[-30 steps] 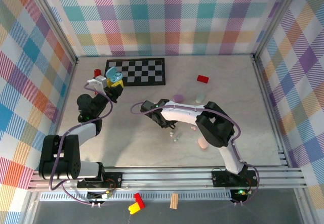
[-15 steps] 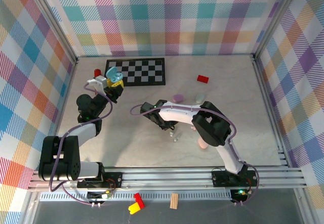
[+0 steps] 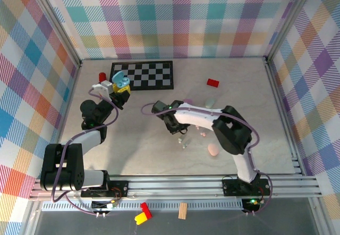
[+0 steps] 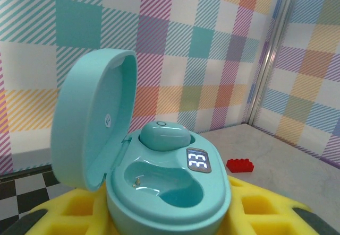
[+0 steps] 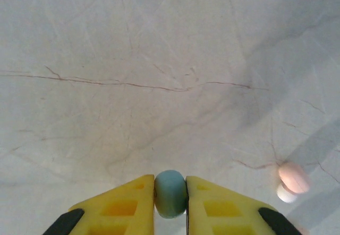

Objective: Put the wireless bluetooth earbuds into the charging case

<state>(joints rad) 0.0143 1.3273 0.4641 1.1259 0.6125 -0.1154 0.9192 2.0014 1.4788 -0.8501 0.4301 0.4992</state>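
Top external, pale marble tabletop [image 3: 133, 139], plaid walls [image 3: 180, 17], right fingers [image 5: 127, 206] pinching teal earbud [image 5: 170, 193], left fingers [image 4: 53, 215] clamping open case [image 4: 170, 192].

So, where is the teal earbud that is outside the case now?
In the right wrist view the teal earbud sits at bottom centre, pinched between the right arm's yellow fingers over the table, with a pink earbud lying to its right.

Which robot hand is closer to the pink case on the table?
The right one. The right gripper, pinching a teal earbud, is a bit left of and behind the pink case. The left gripper, holding the open teal case, is far off beside the checkerboard.
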